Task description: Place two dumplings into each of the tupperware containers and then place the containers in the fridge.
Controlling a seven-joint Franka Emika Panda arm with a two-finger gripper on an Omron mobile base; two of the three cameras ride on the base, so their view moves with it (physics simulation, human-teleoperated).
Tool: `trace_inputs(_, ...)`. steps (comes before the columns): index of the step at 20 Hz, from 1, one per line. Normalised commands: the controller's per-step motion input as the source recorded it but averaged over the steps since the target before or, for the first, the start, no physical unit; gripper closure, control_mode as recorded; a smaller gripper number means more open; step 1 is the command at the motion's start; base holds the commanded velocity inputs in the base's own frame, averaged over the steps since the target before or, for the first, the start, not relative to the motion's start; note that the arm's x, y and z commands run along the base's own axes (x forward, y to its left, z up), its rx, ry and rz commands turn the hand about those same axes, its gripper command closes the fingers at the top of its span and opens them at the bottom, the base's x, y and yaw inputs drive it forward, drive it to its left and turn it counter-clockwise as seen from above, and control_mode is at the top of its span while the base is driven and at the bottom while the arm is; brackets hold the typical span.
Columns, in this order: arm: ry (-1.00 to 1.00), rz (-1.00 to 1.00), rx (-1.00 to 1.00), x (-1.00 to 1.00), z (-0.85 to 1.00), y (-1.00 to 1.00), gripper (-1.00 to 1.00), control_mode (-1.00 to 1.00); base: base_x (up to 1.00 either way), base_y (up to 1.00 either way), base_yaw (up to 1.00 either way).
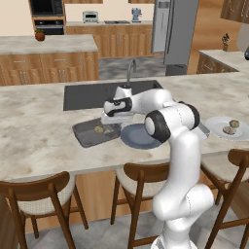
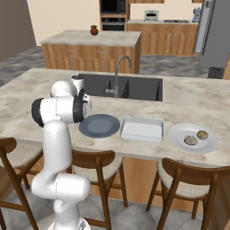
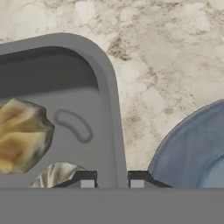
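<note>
Worktop: marble island, long front edge running above three wooden stools, dark sink and faucet sitting at the back. Grey box: lying open near the front edge, left of the blue plate and just beside it; a strip of bare marble is showing between its rounded corner and the plate rim in the hand view. Contents: dumplings, one large one resting against the box floor, a second peeking up beside the fingertips; in the left base view they are showing as a small tan spot. Tool: hanging low over the box's right wall, fingertips standing a little apart with the wall rim between them; whether they are pinching it I cannot tell. White box: lying right of the blue plate, near the front edge, apart from both plates. White plate: sitting further right, carrying two more dumplings. Open marble is stretching wide to the left of the grey box and behind it toward the sink. Fridge: standing across the aisle, well apart from the island.
</note>
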Motion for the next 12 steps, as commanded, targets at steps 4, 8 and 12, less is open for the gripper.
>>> trace_inputs(4,0.10,-0.37,0.02,-0.63,0.54,-0.22,1.00,-1.00,0.00,0.00,0.00)
trace_inputs(8,0.09,-0.52,0.07,-0.74,0.33,-0.54,1.00,-1.00,0.00,0.00,0.00)
trace_inputs(12,0.11,-0.56,0.05,-0.61,0.33,-0.29,1.00,-1.00,0.00,0.00,0.00)
